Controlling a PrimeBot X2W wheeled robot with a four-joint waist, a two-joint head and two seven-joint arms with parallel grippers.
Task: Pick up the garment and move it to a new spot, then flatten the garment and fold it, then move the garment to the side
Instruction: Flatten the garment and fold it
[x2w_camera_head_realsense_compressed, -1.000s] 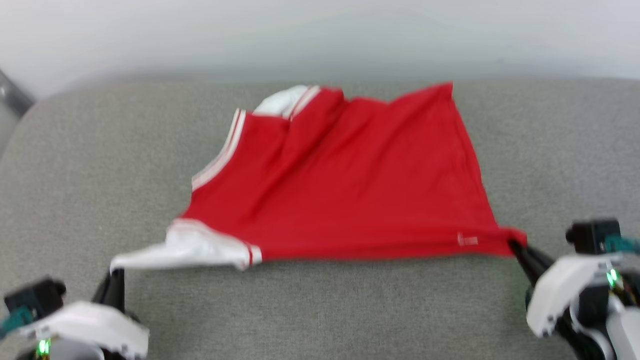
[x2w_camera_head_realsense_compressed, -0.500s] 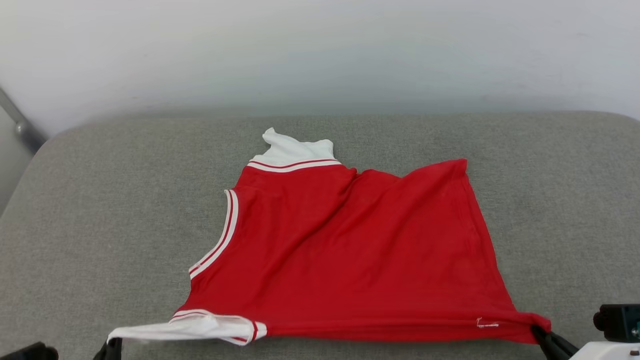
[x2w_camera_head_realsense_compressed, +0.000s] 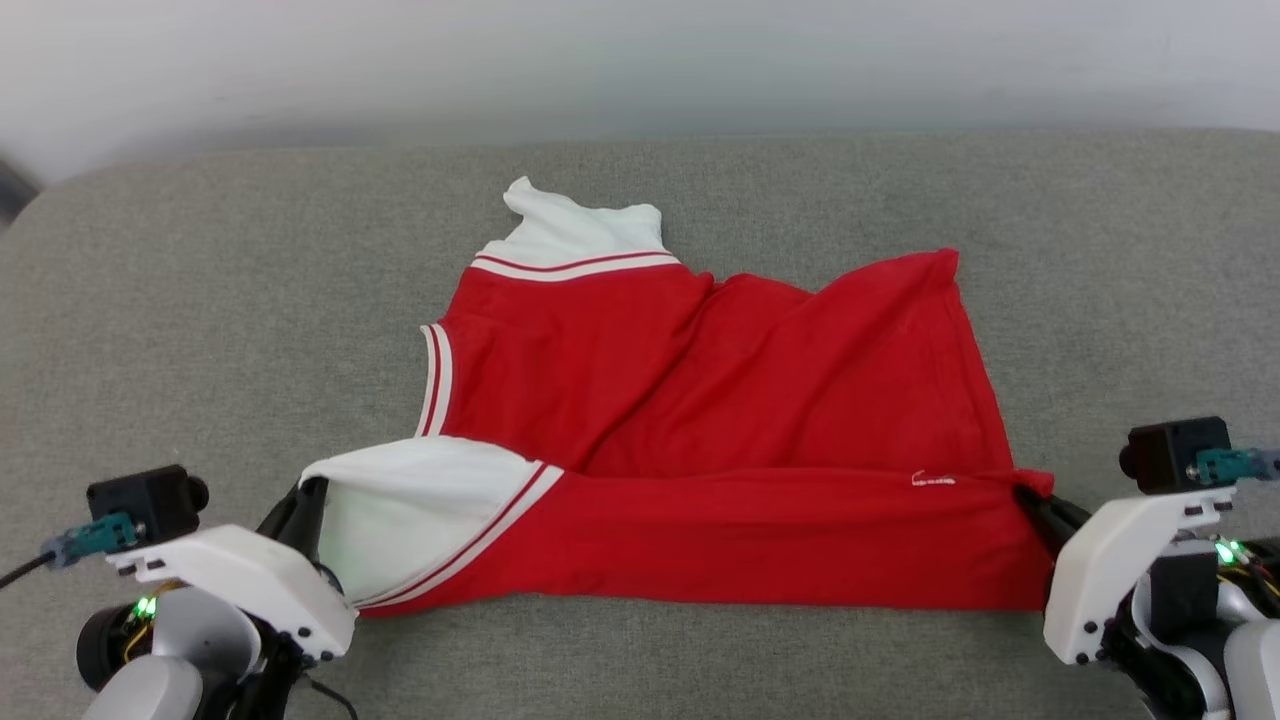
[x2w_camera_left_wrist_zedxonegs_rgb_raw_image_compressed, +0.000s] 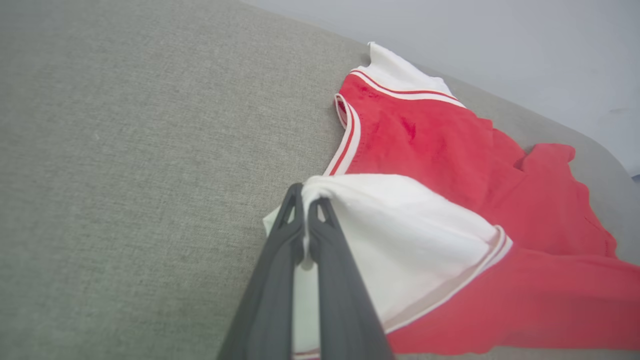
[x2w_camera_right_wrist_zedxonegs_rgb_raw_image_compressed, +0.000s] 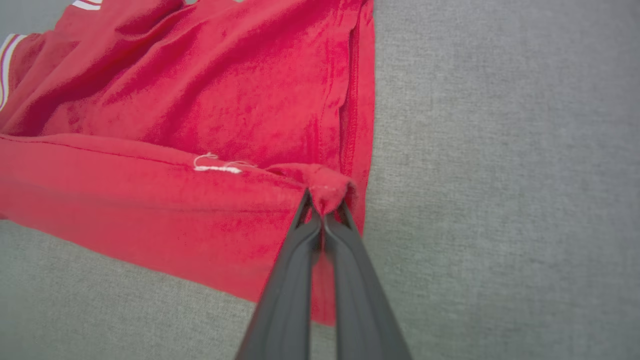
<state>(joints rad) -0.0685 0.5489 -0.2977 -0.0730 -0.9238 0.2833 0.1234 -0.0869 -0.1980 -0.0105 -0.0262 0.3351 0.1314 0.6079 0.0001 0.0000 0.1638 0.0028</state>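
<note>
The garment (x2w_camera_head_realsense_compressed: 720, 400) is a red T-shirt with white sleeves, lying plain side up on a grey cushion. Its near edge is lifted and turned over toward the far side as a long red band (x2w_camera_head_realsense_compressed: 780, 540). My left gripper (x2w_camera_head_realsense_compressed: 308, 492) is shut on the white sleeve (x2w_camera_left_wrist_zedxonegs_rgb_raw_image_compressed: 400, 245) at the lower left. My right gripper (x2w_camera_head_realsense_compressed: 1030, 492) is shut on the red hem corner (x2w_camera_right_wrist_zedxonegs_rgb_raw_image_compressed: 327, 187) at the lower right. The other white sleeve (x2w_camera_head_realsense_compressed: 575, 230) points away at the far edge. The striped collar (x2w_camera_head_realsense_compressed: 435, 375) faces left.
The grey cushion (x2w_camera_head_realsense_compressed: 200, 300) spreads wide on all sides of the shirt. A pale wall (x2w_camera_head_realsense_compressed: 640, 60) rises behind its far edge. The cushion's rounded left corner (x2w_camera_head_realsense_compressed: 40, 200) lies at the far left.
Both grippers have lifted the near edge and carried it over the shirt, so the white sleeve and a red band now lie turned up. The camera has also tilted between frames.
</note>
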